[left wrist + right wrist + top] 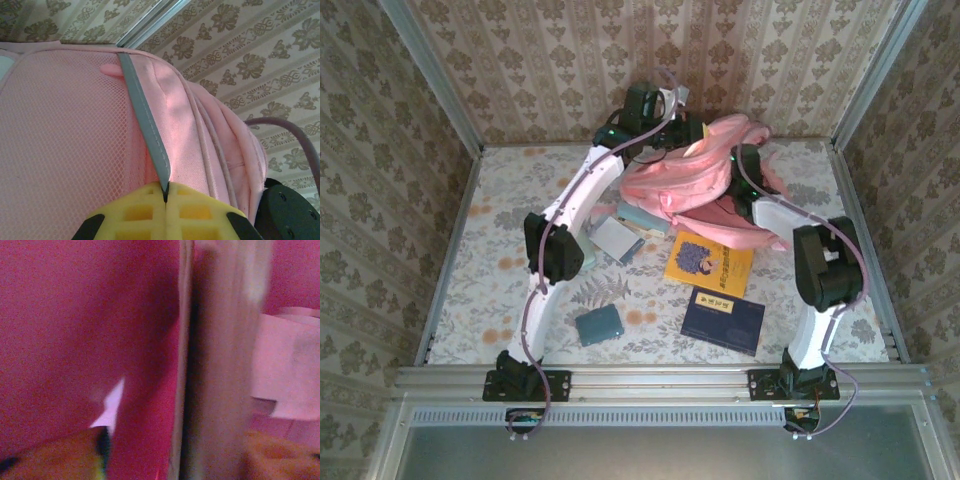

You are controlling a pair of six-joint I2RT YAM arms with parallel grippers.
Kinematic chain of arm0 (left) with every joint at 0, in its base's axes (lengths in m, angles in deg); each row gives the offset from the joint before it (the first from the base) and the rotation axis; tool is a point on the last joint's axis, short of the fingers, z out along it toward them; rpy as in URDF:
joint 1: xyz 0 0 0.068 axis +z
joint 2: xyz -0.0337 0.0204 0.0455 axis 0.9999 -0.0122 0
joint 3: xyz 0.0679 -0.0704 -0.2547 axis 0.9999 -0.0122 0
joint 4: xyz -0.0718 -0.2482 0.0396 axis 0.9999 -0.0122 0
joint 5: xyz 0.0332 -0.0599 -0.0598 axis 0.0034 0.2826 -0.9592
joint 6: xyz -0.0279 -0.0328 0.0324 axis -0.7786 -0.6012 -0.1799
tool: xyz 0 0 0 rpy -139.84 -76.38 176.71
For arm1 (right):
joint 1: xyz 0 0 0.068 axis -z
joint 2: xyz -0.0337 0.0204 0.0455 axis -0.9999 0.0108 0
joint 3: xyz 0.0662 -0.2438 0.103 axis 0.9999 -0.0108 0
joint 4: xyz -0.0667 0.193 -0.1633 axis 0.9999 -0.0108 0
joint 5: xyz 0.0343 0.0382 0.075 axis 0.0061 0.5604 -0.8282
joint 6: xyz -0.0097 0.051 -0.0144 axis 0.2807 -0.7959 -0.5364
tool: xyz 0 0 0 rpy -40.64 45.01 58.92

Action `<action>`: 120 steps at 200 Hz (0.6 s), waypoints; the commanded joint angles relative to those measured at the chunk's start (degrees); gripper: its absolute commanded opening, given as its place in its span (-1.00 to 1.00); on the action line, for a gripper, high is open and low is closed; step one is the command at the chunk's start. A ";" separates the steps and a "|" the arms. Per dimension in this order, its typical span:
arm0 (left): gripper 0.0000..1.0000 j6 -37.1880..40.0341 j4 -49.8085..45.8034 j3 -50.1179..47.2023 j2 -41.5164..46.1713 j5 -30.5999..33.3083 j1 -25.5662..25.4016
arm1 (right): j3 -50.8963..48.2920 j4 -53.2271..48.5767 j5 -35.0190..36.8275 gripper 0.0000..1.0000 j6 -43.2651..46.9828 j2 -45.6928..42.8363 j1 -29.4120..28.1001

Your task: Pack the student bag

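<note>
Presently the student bag (715, 175) lies slumped at about 12 to 1 o'clock on the table (500, 260), well back from the arm bases, its opening turned toward 6 o'clock.

Left gripper (165, 192): jaws fully closed, pinching a thin grey strip (145, 120) that runs over the bag's mesh panel. The strip is taut from the pinch up to 11 o'clock, so this arm appears to be lifting the bag's upper edge.

Right gripper (180, 445): reached into the bag, deep pink cloth all round it. Its yellow fingers (55, 460) stand wide apart. A pale upright band sits between them, too blurred to identify; whether they touch it cannot be told.

Handling judgement: the bag is soft, light fabric with no frame. It sags, folds and shifts under any push, and its mouth is likely to fall shut if unsupported. The cloth is not fragile or slippery. Best holds are sewn features such as trim, straps or the zipper edge, since loose panels merely bunch up.

Unpacked items lie at 6 to 8 o'clock of the bag: a yellow book (708, 263), a dark blue book (723, 320), a teal case (599, 325) and a grey striped book (615, 238). All look flat and stiff, so each needs the mouth held wide
</note>
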 commanded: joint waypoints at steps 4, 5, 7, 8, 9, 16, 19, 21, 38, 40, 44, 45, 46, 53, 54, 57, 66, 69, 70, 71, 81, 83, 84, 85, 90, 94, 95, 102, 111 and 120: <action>-1.00 -1.20 7.58 0.38 3.68 -2.67 0.95 | 4.16 -3.45 4.40 0.73 3.53 2.90 -1.91; -1.00 -1.23 7.60 0.37 3.68 -2.67 0.95 | 4.03 -3.35 4.50 0.75 3.57 2.79 -1.94; -1.00 -1.30 7.56 0.41 3.73 -2.80 1.01 | 3.75 -3.22 4.81 0.81 3.73 2.66 -1.90; -1.00 -1.32 7.54 0.34 3.75 -2.83 1.03 | 3.75 -3.22 4.81 0.81 3.73 2.66 -1.90; -1.00 -1.33 7.53 0.31 3.76 -2.79 1.03 | 3.60 -3.19 4.97 0.83 3.80 2.49 -1.89; -1.00 -1.37 7.63 0.20 3.77 -2.88 1.20 | 2.63 -3.17 5.79 0.92 4.65 1.43 -1.88; -1.00 -1.41 7.64 0.11 3.85 -2.93 1.28 | 2.25 -3.35 6.16 0.93 5.12 0.83 -1.88; -1.00 -1.39 7.66 0.04 3.85 -2.96 1.29 | 1.81 -3.54 6.46 0.94 5.72 0.29 -1.73; -1.00 -1.48 7.67 -0.28 3.95 -3.24 1.69 | -0.73 -4.06 7.78 0.99 8.14 -3.08 -1.13; -1.00 -1.49 7.69 -0.32 3.95 -3.28 1.73 | -1.07 -3.97 7.76 0.99 8.28 -3.54 -1.03; -1.00 -1.52 7.62 -0.38 3.95 -3.29 1.82 | -1.72 -3.74 7.70 0.99 8.82 -4.28 -0.81; -1.00 -1.48 7.61 -0.40 3.90 -3.29 1.82 | -1.86 -3.71 7.69 0.99 8.94 -4.50 -0.73; -1.00 -1.46 7.61 -0.41 3.88 -3.33 1.87 | -2.02 -3.69 7.64 0.99 9.04 -4.69 -0.69; -1.00 -1.63 7.66 -0.43 3.86 -3.37 2.07 | -3.05 -3.67 7.52 0.99 9.71 -6.17 -0.37; -1.00 -1.62 7.64 -0.43 3.86 -3.37 2.08 | -3.18 -3.67 7.46 0.99 9.87 -6.45 -0.33; -1.00 -1.64 7.62 -0.43 3.86 -3.37 2.17 | -3.60 -3.75 7.47 0.99 10.23 -7.08 -0.12; -1.00 -1.62 7.61 -0.43 3.77 -3.41 2.43 | -5.17 -3.77 7.44 0.99 11.44 -9.38 0.33; -1.00 -1.67 7.61 -0.42 3.77 -3.38 2.51 | -5.64 -3.93 7.50 0.99 11.90 -10.06 0.33; -1.00 -1.68 7.66 -0.42 3.77 -3.38 2.52 | -5.75 -4.07 7.50 0.99 12.02 -10.42 0.37; -1.00 -1.69 7.68 -0.42 3.77 -3.38 2.57 | -5.85 -4.18 7.58 0.99 12.12 -10.69 0.38; -1.00 -1.54 7.40 -0.43 3.69 -3.36 2.83 | -6.90 -6.37 8.37 0.99 13.50 -13.44 0.76; -1.00 -1.48 7.32 -0.43 3.68 -3.33 2.87 | -7.13 -6.88 8.53 0.99 13.84 -14.08 0.87; -1.00 -1.46 7.29 -0.43 3.68 -3.31 2.92 | -7.25 -7.08 8.63 0.99 14.00 -14.36 0.86; -1.00 -1.40 7.27 -0.43 3.68 -3.30 2.94 | -7.35 -7.65 8.79 0.99 14.42 -14.99 0.85; -1.00 -1.21 7.00 -0.51 3.69 -3.25 3.05 | -7.58 -9.01 9.34 0.99 15.27 -16.13 0.88; -1.00 -0.99 6.67 -0.51 3.68 -3.21 3.08 | -7.73 -10.61 10.25 0.99 16.04 -17.41 0.87; -1.00 -0.86 6.52 -0.56 3.64 -3.16 3.11 | -7.77 -11.10 10.45 0.98 16.20 -17.74 0.86; -1.00 -0.17 5.36 -0.51 3.51 -2.81 3.15 | -7.97 -15.10 12.46 0.98 17.28 -20.14 0.86; -1.00 0.77 3.75 -0.51 3.29 -2.32 3.23 | -8.43 -18.81 14.44 0.97 18.09 -22.56 0.84; -1.00 1.55 2.17 -0.59 3.08 -2.16 3.23 | -9.04 -23.55 17.95 0.96 18.81 -25.42 0.71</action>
